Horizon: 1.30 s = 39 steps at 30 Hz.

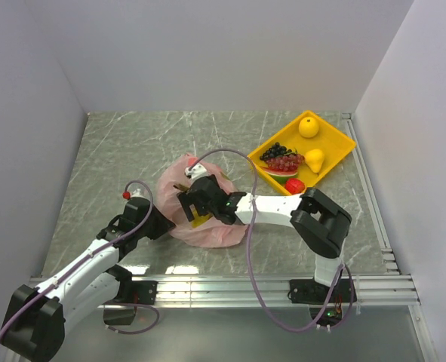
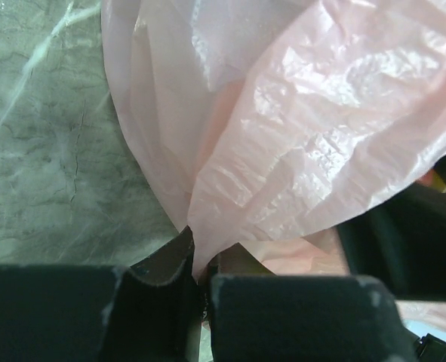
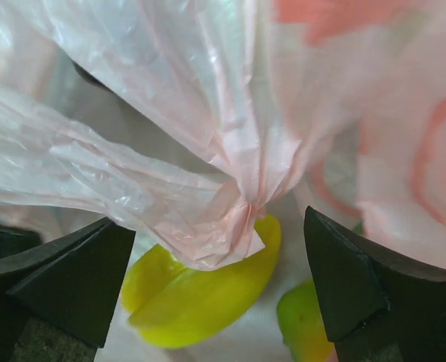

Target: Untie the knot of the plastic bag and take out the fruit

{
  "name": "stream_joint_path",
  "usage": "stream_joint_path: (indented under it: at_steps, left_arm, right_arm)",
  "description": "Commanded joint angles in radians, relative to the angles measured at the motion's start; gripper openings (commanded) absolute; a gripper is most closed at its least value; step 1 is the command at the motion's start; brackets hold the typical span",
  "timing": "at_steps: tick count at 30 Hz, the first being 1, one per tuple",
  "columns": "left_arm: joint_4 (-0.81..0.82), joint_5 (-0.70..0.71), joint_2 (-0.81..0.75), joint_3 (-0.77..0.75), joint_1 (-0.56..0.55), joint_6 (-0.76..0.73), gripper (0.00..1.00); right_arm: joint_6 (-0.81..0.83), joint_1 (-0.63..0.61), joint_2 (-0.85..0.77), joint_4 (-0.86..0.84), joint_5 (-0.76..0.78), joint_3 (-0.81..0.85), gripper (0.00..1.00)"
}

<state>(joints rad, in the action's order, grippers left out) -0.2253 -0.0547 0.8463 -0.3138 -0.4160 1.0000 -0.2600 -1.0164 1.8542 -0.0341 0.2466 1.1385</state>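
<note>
the pink plastic bag (image 1: pixel 211 234) lies at the middle of the marbled table (image 1: pixel 117 151), just ahead of both arms. the left gripper (image 2: pixel 200 275) is pinched tight on a fold at the bag's left edge. the right gripper (image 3: pixel 216 226), jaws spread wide, straddles a gathered twist of plastic (image 3: pixel 234 204), with yellow-green fruit (image 3: pixel 200 298) showing underneath. a yellow tray (image 1: pixel 334 139) of other fruit sits well apart, far right.

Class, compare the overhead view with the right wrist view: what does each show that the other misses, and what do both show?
Overhead only: the yellow tray holding grapes and a lemon, plus the left arm. Right wrist only: a green fruit beside the yellow-green one, partly covered by bunched plastic, inside the open right gripper. Both: the pink bag and the yellow-green fruit.
</note>
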Motion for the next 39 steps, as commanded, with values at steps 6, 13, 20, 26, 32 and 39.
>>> stream_joint_path:
  at_steps: [6, 13, 20, 26, 32, 39]
  left_arm:
    - [0.018, -0.004, -0.01, -0.007, -0.004, -0.001, 0.1]
    - [0.046, -0.036, 0.003, 0.004, -0.004, -0.006, 0.11]
    - [0.069, -0.051, 0.031, 0.004, -0.004, -0.018, 0.11]
    - [0.078, -0.054, 0.056, -0.002, -0.004, -0.031, 0.11]
    - [0.083, -0.051, 0.074, -0.004, -0.006, -0.035, 0.11]
    - [0.076, -0.039, 0.091, -0.021, -0.006, -0.047, 0.11]
  right_arm:
    - [-0.424, 0.004, -0.092, 0.221, 0.178, 0.099, 1.0]
    - [-0.631, -0.004, -0.047, 0.413, 0.163, 0.144, 1.0]
    - [-0.683, -0.013, 0.005, 0.372, 0.086, 0.129, 0.92]
    - [-0.677, -0.021, 0.092, 0.361, 0.048, 0.167, 0.88]
    - [-0.622, -0.022, 0.039, 0.304, 0.075, 0.119, 0.42]
    - [-0.503, -0.034, -0.137, 0.191, 0.076, 0.011, 0.02]
